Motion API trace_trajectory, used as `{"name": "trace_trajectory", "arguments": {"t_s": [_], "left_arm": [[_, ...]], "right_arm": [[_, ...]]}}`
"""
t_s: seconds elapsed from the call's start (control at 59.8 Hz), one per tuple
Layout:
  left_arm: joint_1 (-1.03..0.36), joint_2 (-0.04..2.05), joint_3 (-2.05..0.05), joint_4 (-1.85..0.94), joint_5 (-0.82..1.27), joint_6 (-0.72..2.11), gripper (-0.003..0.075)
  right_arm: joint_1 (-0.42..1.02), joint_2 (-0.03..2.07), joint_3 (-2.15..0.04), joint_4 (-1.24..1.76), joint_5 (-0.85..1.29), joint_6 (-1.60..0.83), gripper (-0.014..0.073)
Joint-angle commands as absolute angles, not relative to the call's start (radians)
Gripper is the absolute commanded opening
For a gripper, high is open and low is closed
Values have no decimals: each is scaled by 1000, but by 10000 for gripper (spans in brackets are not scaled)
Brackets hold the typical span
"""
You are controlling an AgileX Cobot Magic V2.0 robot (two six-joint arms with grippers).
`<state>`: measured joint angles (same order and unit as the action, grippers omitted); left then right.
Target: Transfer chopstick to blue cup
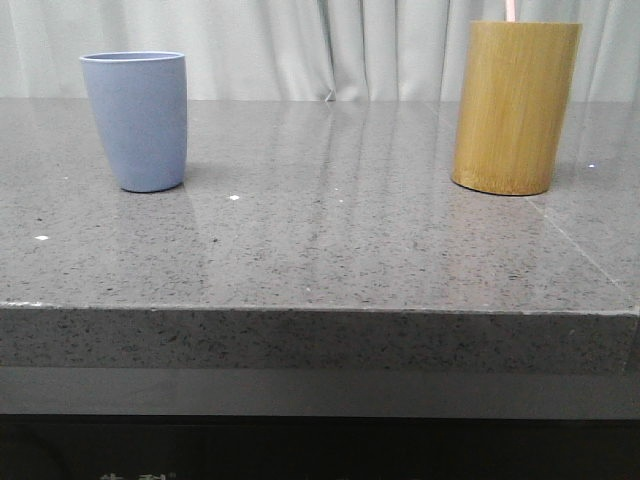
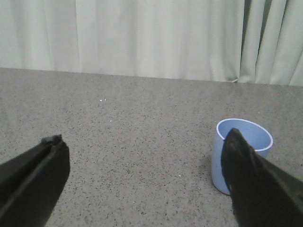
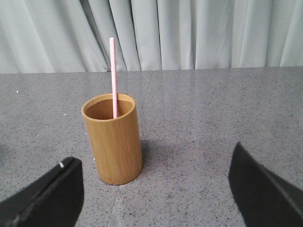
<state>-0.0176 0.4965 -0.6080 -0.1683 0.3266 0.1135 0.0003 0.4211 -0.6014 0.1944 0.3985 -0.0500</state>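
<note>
The blue cup (image 1: 136, 120) stands upright at the table's left; it also shows in the left wrist view (image 2: 236, 158), partly behind one finger. A bamboo cylinder holder (image 1: 514, 105) stands at the right. A pale pink chopstick (image 3: 113, 78) stands in it, leaning on its inner wall; only its tip (image 1: 511, 10) shows in the front view. My left gripper (image 2: 142, 146) is open and empty, short of the blue cup. My right gripper (image 3: 154, 170) is open and empty, short of the bamboo holder (image 3: 112, 138). Neither arm shows in the front view.
The grey speckled stone table (image 1: 330, 230) has its front edge near the camera. A seam line (image 1: 585, 250) runs across its right part. Pale curtains (image 1: 330, 45) hang behind the table.
</note>
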Motion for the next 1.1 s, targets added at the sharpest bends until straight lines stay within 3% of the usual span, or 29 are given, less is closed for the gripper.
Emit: {"name": "trace_trajectory", "arguments": {"t_s": [0.0, 0.568, 0.769, 1.086], "left_arm": [[-17, 544, -679, -185, 311, 113, 606], [-181, 1357, -1450, -183, 972, 149, 587], [-192, 1534, -1650, -183, 1055, 149, 587], [-237, 1683, -1770, -179, 1110, 149, 587]], "right_arm": [[-3, 435, -639, 201, 316, -54, 652], [-3, 435, -639, 201, 316, -54, 652], [-3, 435, -639, 201, 316, -54, 652], [-3, 435, -639, 201, 316, -54, 652]]}}
